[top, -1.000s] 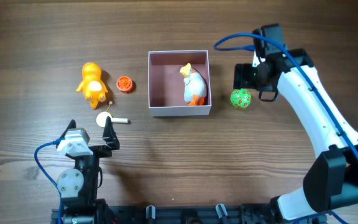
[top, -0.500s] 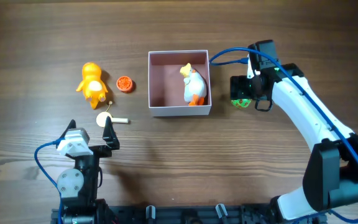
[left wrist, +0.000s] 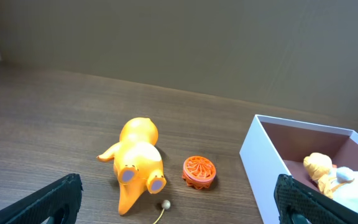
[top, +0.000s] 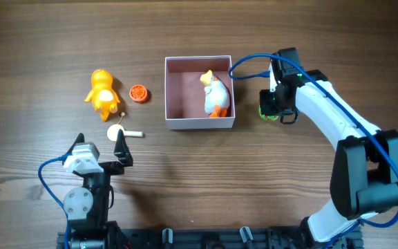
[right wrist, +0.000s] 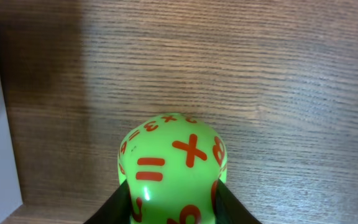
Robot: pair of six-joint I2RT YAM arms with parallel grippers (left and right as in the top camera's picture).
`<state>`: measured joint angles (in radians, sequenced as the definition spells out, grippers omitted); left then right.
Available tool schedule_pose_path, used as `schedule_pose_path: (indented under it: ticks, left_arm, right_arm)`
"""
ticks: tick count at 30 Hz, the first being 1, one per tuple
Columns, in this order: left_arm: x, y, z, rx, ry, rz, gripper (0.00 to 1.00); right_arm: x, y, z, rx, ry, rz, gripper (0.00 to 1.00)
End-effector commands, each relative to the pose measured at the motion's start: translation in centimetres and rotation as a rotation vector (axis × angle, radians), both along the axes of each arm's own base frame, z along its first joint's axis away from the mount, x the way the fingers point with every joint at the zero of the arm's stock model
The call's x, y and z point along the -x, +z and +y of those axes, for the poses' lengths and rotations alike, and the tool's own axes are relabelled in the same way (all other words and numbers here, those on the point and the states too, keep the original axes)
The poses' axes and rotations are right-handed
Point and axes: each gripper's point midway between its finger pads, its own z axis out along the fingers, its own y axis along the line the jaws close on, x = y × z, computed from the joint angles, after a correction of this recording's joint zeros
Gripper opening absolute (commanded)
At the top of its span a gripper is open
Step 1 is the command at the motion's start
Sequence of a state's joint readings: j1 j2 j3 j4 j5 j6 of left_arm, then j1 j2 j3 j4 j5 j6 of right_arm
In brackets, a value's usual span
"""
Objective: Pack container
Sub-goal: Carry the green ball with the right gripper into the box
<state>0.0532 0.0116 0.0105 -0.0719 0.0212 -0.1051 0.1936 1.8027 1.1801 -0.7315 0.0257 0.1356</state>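
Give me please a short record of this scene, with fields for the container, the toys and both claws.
container: white-walled box, mid-table
inside: white duck toy, lying along one side wall
right claw: gripping green ball beside container
left claw: open, empty
outside: orange duck toy, orange disc, on the left arm's side

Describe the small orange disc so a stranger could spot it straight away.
Find the white-walled square container mid-table. Between its left wall and the big orange duck-like toy lies the disc, touching neither. It is flat, round and ridged, redder and far smaller than the toy.
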Motion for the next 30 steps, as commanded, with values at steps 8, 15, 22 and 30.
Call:
schedule_pose_path:
  ticks: [8, 15, 22, 30]
  left_arm:
    - [0.0, -0.1, -0.2, -0.023, -0.014, 0.001, 1.0]
    - [0.0, -0.1, -0.2, -0.023, -0.014, 0.001, 1.0]
    - [0.0, -0.1, -0.2, -0.023, -0.014, 0.001, 1.0]
    - [0.0, -0.1, -0.2, -0.023, -0.014, 0.001, 1.0]
  right_arm:
    - [-2.1, 12.3, 3.3, -0.04, 0.096, -0.187, 0.11]
    - [-1.4, 19.8, 13.0, -0.097, 0.35, -0.394, 0.05]
    - [-1.2, 21.5, 19.5, -0.134, 0.456, -0.536, 0.04]
    - [-2.0, 14.3, 23.5, -0.12, 0.525, -0.415, 0.05]
